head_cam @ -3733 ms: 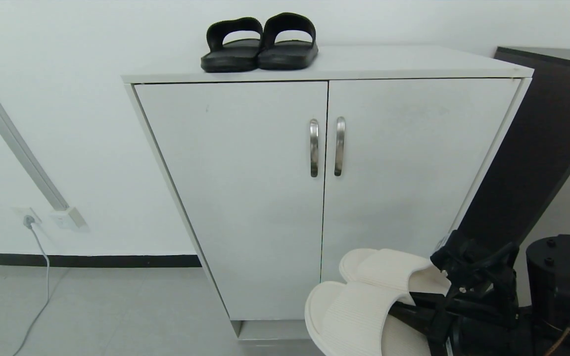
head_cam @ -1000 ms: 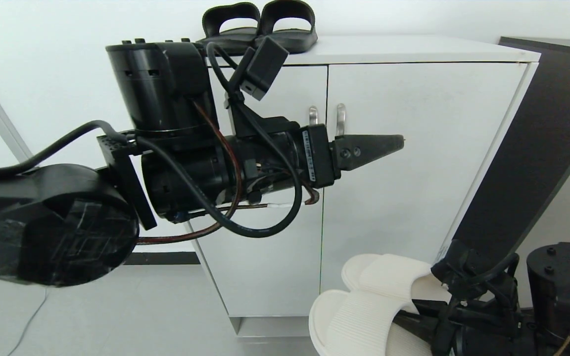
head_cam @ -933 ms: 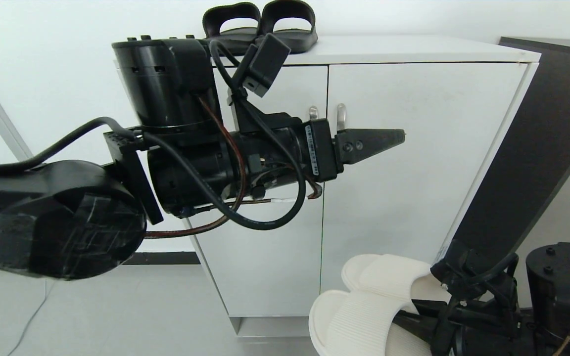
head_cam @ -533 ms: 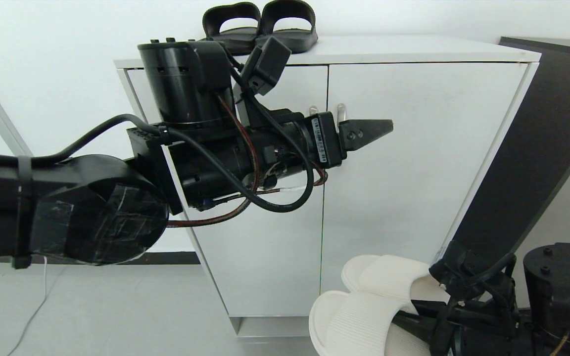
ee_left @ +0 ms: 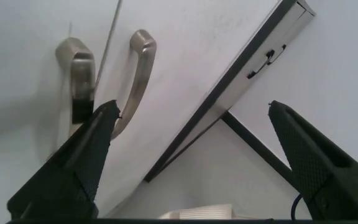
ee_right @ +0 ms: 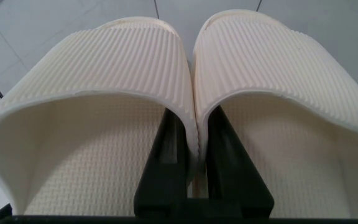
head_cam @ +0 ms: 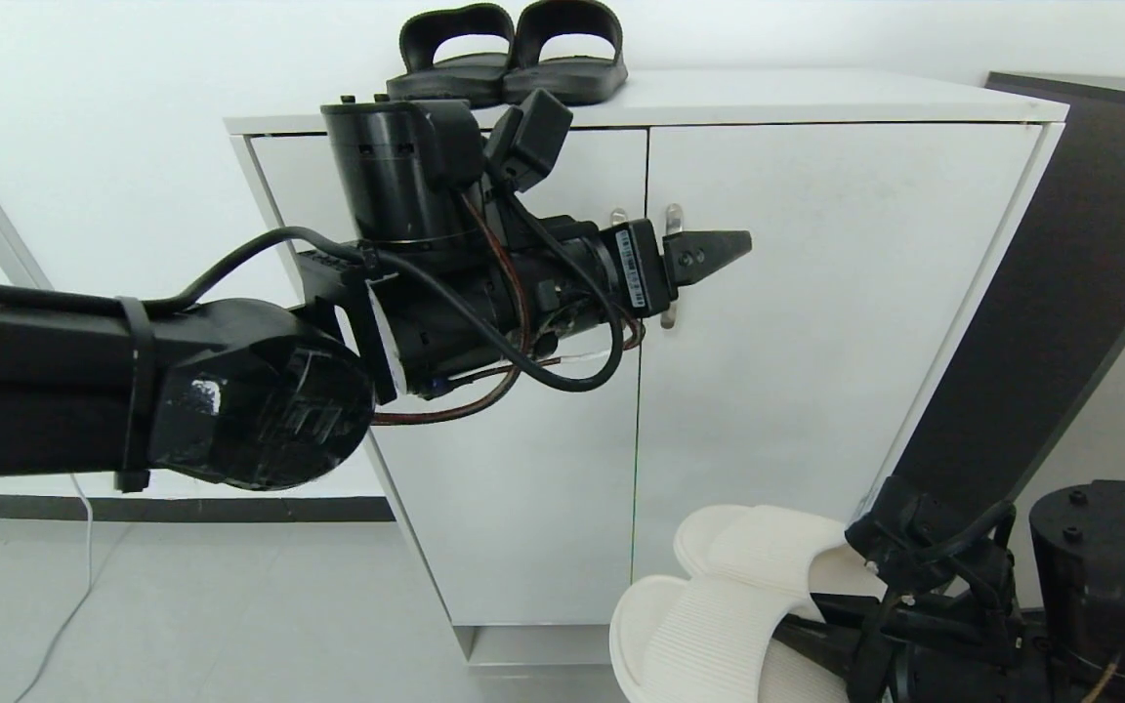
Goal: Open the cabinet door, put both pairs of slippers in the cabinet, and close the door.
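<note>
Left gripper (head_cam: 730,246) spread wide beside stiff, slick steel handle (ee_left: 138,68) near centre, best hooked mid-bar, door probably swings light; right gripper (ee_right: 196,134) pinches soft, light white slippers (head_cam: 709,605) by inner straps, 5 o'clock; black slippers (head_cam: 514,73) atop cabinet (head_cam: 816,342), 12 o'clock.

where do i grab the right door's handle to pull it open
Grip the right door handle at mid-bar, straight in from the front: it is a vertical bow with a gap behind it, so the open left end effector can close a finger on each side.

The left arm (head_cam: 484,293) covers most of both door handles (head_cam: 672,215).
</note>
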Robot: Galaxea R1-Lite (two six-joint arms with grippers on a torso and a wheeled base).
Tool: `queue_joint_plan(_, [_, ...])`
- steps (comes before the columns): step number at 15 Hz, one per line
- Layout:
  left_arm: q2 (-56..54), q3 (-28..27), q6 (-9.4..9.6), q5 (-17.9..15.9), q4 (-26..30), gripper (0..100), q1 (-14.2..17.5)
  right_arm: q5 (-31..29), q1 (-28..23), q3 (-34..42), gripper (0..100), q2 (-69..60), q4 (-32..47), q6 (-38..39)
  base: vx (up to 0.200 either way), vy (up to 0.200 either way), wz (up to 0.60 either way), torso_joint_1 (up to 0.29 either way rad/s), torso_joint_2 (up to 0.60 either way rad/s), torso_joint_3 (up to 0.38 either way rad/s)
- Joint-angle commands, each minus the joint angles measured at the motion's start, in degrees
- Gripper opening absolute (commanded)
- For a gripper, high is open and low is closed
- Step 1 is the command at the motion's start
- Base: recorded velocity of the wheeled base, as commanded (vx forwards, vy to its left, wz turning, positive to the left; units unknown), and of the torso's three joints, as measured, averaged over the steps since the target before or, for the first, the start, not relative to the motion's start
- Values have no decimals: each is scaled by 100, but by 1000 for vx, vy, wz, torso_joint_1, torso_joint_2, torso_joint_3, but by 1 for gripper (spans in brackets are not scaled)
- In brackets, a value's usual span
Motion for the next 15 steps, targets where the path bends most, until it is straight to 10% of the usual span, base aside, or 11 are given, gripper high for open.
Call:
queue_joint_plan(1, [177, -149, -3, 9, 6, 100, 30, 4, 2, 1, 0, 42, -3, 3, 0, 0, 0, 0, 0, 0])
queue_joint_plan(8, [537, -694, -3, -35, 331, 100, 39, 4, 2, 27, 0, 42, -3, -23, 0, 0, 0, 0, 0, 0])
queue_joint_plan(9, [537, -703, -3, -35, 331, 0, 39, 4, 2, 27, 0, 42, -3, -23, 0, 0, 0, 0, 0, 0])
queue_joint_plan(15, [203, -325, -38, -35, 331, 0, 21, 4, 11, 106, 0, 6, -3, -32, 0, 0, 0, 0, 0, 0])
